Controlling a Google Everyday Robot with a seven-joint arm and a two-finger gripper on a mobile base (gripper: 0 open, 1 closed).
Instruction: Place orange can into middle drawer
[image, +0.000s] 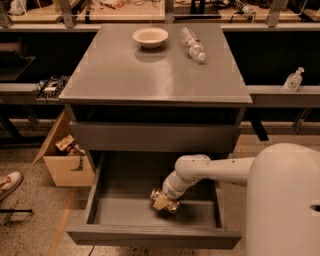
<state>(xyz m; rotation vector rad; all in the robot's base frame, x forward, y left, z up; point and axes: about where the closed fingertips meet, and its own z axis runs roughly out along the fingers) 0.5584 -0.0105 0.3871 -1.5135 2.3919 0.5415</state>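
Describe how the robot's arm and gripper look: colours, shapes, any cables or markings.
The arm is smooth white, built of rounded tubular segments with a bulbous elbow, joined to a large rounded white body. The gripper, down in the open middle drawer, looks pale tan past a darker wrist band. No cables or markings show.

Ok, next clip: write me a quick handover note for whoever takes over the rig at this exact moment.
Gripper: down inside the open middle drawer, right at the orange can. Whether it grips the can cannot be told.
Orange can: low in the drawer, right of centre. Unclear if it rests on the floor.
Done: drawer open, can brought inside.
Left: confirm the can is set down and released, then pull the arm out.
On the cabinet top: bowl, plastic bottle.
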